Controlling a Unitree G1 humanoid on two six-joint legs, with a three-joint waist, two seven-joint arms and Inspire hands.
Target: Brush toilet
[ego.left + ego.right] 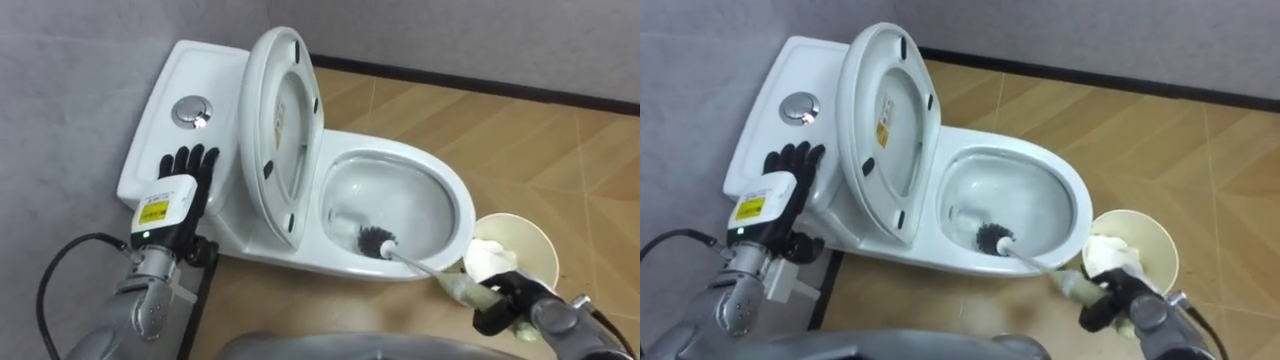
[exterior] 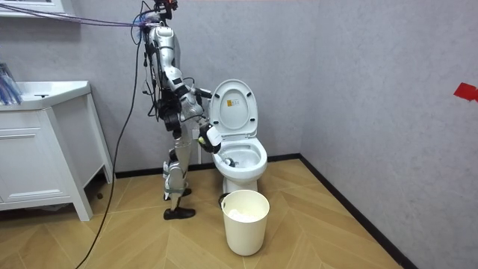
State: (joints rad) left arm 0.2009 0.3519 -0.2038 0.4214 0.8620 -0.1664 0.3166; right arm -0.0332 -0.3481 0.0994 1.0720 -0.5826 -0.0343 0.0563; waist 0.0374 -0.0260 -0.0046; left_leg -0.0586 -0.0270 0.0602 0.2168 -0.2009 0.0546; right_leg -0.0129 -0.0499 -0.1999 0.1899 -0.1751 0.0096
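Inside the bowl of the white ceramic toilet (image 1: 400, 152), the dark-bristled, pale-handled toilet brush (image 1: 376, 241) lay with its head low against the near wall, and its handle slanted out over the rim. The right hand (image 1: 503, 303) was curled tight round the handle's end, though the eye views' lower edge cut part of the forearm off. The oval white seat and lid (image 1: 285, 120) stood raised beside the tank. A small yellow sticker (image 1: 881, 131) on its underside bore print too small to read. The left hand (image 1: 185, 180) was held with straight, spread fingers at the tank's side, below the round chrome flush button (image 1: 190, 112); whether it touched the tank could not be told. Just beside the bowl stood a round cream bin (image 1: 528, 236) holding crumpled white material that was hard to identify. In the room view the robot stood close at the toilet's side, with a white vanity cabinet (image 2: 45, 157) well off toward the room view's left.
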